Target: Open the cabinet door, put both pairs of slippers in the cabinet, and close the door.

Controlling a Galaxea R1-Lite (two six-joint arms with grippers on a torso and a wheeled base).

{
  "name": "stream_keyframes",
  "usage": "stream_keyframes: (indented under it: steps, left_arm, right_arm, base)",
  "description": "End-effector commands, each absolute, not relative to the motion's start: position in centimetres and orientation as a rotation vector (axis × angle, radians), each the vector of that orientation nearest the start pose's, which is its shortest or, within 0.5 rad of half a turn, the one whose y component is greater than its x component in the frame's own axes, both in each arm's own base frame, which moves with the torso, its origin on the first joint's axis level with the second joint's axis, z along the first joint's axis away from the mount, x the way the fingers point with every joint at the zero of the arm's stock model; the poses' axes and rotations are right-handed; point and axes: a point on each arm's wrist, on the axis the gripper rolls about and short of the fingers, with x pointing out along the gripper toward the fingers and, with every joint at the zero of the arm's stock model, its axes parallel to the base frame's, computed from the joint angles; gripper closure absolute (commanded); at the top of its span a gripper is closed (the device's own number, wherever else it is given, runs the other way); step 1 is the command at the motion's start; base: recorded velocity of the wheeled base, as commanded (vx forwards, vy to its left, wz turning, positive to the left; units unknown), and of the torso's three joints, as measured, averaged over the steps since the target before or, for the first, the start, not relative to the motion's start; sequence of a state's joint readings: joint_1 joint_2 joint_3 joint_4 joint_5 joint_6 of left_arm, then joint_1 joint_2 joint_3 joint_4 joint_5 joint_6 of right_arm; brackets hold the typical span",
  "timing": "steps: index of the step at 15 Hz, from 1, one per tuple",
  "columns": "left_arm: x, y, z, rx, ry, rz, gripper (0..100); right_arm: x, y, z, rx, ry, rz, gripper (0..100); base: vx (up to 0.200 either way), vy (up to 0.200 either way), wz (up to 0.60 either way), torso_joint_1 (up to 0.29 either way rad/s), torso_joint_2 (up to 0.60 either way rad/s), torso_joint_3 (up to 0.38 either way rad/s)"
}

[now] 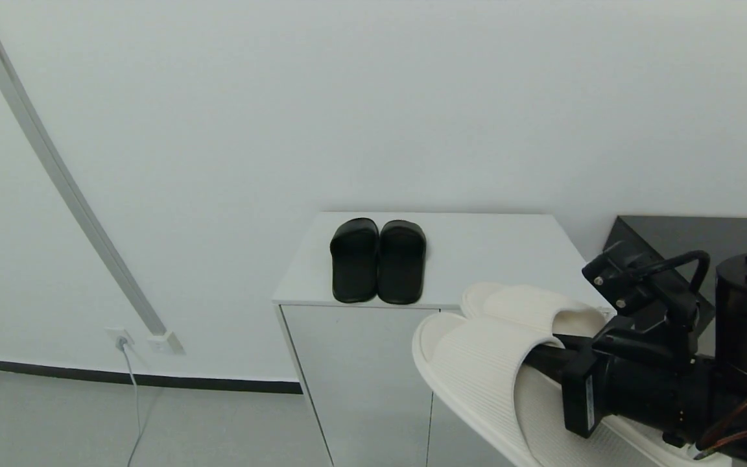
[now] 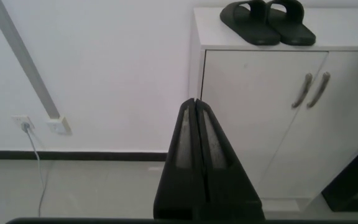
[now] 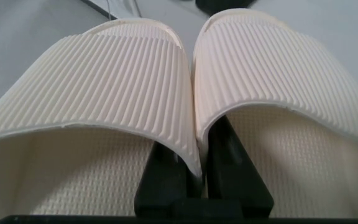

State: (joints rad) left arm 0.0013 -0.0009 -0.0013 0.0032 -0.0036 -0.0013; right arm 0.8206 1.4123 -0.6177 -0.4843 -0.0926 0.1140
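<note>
A pair of black slippers (image 1: 377,259) (image 2: 269,22) lies side by side on top of the white cabinet (image 1: 490,246), near its front edge. Both cabinet doors (image 2: 260,118) are closed, with two metal handles (image 2: 312,90) at the middle seam. My right gripper (image 1: 537,358) (image 3: 194,168) is held up in front of the cabinet's right half, one finger inside each of the white ribbed slippers (image 1: 497,350) (image 3: 123,87), shut on their two adjoining straps. My left gripper (image 2: 196,155) is low and to the left of the cabinet, shut with nothing in it.
A black surface (image 1: 704,237) adjoins the cabinet on the right. On the left wall a grey slanted conduit (image 1: 56,168) runs down to sockets (image 1: 120,337) with a cable hanging to the floor. Grey floor (image 1: 88,421) lies open left of the cabinet.
</note>
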Motion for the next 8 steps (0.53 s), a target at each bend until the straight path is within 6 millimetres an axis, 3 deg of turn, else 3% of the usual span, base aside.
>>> stream_keyframes:
  steps: [1,8]
  left_arm:
    - [-2.29,-0.01,7.56,-0.002,0.002,-0.002,100]
    - [-2.29,-0.01,7.56,0.000,0.002,-0.002,100]
  right_arm:
    - [15.43,16.26,18.82,-0.039,0.339,0.705,100]
    - [15.44,16.22,18.54,-0.059,0.346,0.705,100]
  base:
    - [0.000,0.000,0.00,0.000,0.00,0.000]
    - [0.000,0.000,0.00,0.000,0.00,0.000]
